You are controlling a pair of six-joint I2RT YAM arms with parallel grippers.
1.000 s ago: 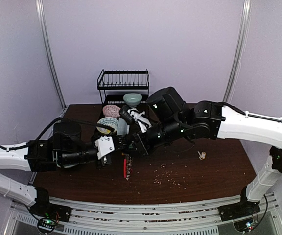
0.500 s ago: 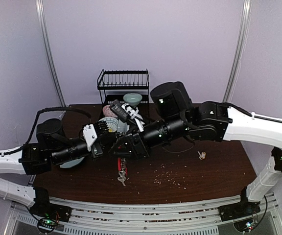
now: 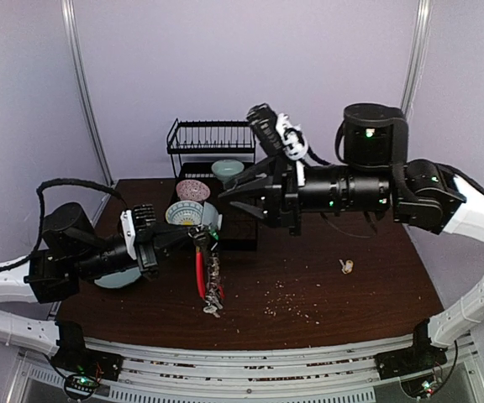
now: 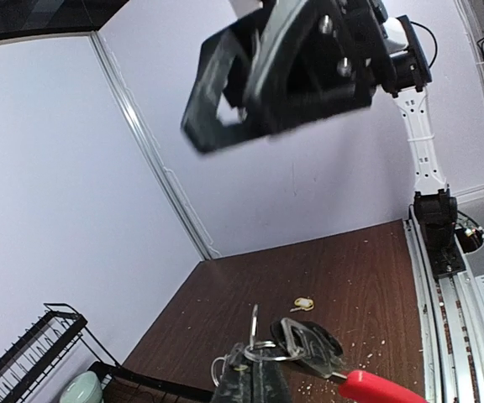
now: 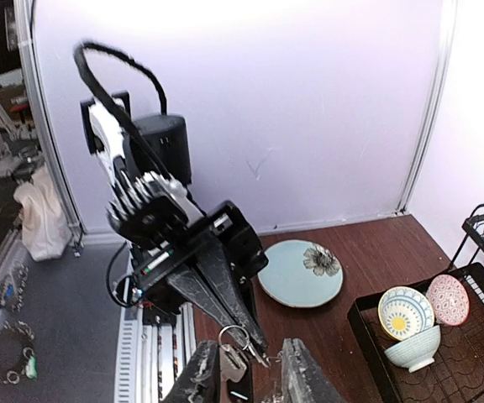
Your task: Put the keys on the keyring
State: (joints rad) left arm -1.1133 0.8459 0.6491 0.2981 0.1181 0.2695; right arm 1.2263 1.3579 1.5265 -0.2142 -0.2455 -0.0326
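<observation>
**Top external view.** The left gripper is fully closed on the thin metal keyring with a red strap. The strap and a bunch of silvery keys hang from it over the near-left part of the dark brown wooden table. The right gripper is held high, to the right of and farther back than the left one. Its jaws are partly spread and hold nothing. A small yellowish item, too small to identify, lies on the right of the table.

**Left wrist view.** The closed fingers pinch the ring. A dark-headed key sits on it beside the red strap.

**Right wrist view.** The right fingers stand apart and grip nothing. Beyond them the left gripper holds the ring, with a round pale blue plate behind it.
</observation>
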